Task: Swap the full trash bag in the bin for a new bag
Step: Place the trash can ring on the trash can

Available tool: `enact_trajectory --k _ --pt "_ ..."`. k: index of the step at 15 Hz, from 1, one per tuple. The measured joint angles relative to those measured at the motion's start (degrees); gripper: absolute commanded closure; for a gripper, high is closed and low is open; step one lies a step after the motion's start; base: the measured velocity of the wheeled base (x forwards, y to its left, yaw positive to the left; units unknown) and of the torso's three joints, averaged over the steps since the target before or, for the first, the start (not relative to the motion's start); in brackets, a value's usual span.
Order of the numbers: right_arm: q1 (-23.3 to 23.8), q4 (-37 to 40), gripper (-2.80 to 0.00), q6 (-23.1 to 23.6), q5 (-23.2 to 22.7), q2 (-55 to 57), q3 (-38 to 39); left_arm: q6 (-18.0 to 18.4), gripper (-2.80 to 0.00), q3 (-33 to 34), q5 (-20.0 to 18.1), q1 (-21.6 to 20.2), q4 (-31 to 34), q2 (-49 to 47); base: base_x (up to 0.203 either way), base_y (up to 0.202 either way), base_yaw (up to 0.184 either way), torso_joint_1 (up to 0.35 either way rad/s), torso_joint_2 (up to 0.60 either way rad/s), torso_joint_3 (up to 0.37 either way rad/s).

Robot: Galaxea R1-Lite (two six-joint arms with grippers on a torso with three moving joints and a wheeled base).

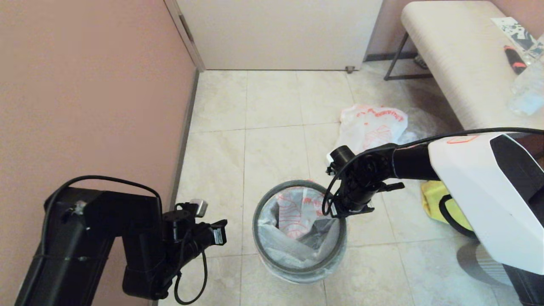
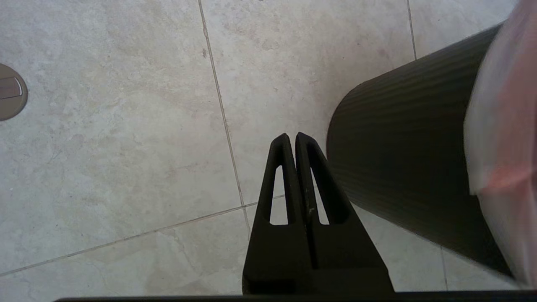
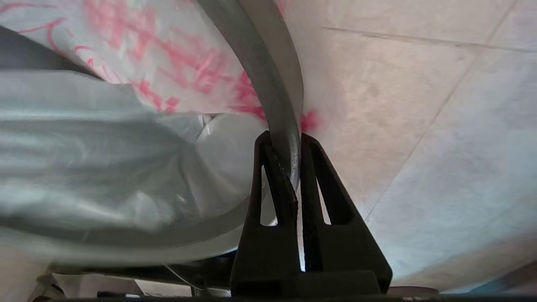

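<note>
Bin (image 1: 297, 263) wears the new bag (image 1: 297, 212); the right wrist view shows the right gripper (image 3: 285, 140) clamped on its hoop (image 3: 268, 84). Left gripper (image 2: 291, 136) closed, empty.

My head view is evenly, softly lit. My right wrist view blurs the new bag (image 3: 105, 138) at close range.

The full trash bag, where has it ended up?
In the head view the full trash bag lies on the floor tiles beyond the bin, on the robot's right, beside the bench.
</note>
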State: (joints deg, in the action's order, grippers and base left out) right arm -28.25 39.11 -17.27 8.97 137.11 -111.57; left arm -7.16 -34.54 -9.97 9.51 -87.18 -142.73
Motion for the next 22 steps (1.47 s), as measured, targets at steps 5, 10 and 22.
enact_trajectory --k 5,10,22 --pt "-0.4 -0.1 0.00 -0.6 3.2 -1.9 3.3 0.0 0.00 0.0 0.0 0.0 0.0 0.0 0.000 0.000 0.000 0.000 0.00 0.000" --pt "-0.5 -2.3 0.00 -0.6 3.1 -0.5 3.6 0.0 0.00 0.0 0.0 0.0 0.0 0.0 0.000 0.000 0.000 0.000 0.00 0.000" --pt "-1.7 -2.8 0.00 -1.0 3.1 -2.7 6.8 0.0 0.00 0.0 0.0 0.1 0.0 0.0 0.000 0.000 0.000 0.000 0.00 0.000"
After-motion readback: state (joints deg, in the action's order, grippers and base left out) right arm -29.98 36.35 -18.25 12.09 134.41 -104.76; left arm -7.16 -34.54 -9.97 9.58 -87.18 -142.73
